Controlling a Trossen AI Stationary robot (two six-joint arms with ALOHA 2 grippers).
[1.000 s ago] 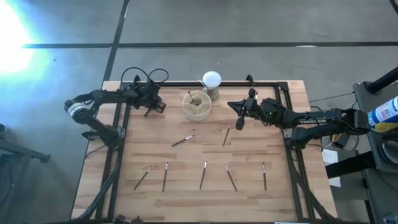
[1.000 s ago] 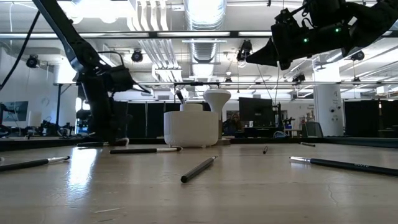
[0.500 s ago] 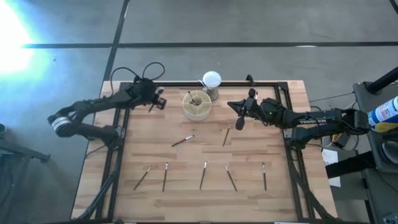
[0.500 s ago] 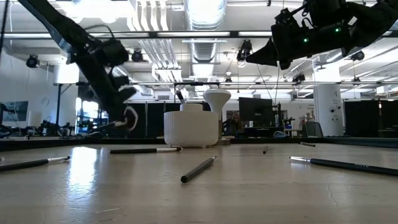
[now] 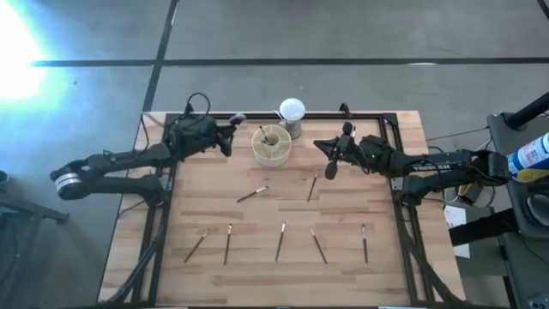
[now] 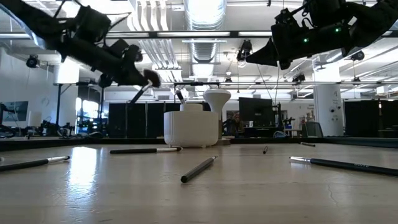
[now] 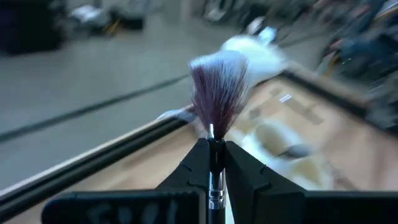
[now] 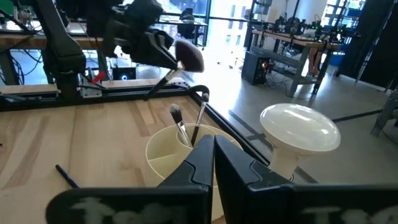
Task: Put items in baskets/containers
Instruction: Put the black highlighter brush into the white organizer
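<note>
My left gripper (image 5: 228, 130) is shut on a makeup brush with a fluffy reddish-pink head (image 7: 217, 87). It holds the brush in the air just left of the round cream organiser cup (image 5: 271, 146), which stands at the table's far middle. Two brushes (image 8: 180, 127) stand in the cup. My right gripper (image 5: 331, 163) hovers shut and empty to the right of the cup. Several thin dark brushes lie flat on the table, among them one in the middle (image 5: 252, 194) and one nearer the right (image 5: 312, 186). My left gripper pinches the brush between its two fingers, on the stem just below the fluffy head (image 7: 214, 177). The fingers lie across the brush. The brush is lifted clear and tilted, with its head (image 6: 151, 78) up toward the cup and its dark handle (image 6: 137, 96) slanting down behind.
A white ball on a small stand (image 5: 292, 116) is right behind the cup. A row of several brushes (image 5: 280, 241) lies across the table's near half. A black frame rail (image 5: 369, 116) runs along the far and side edges.
My left gripper has risen from near the table and moved right toward the cup. It has tipped up as it went. The fluffy brush head, which lay about level, now points up and toward the cup. My right gripper has kept still.
</note>
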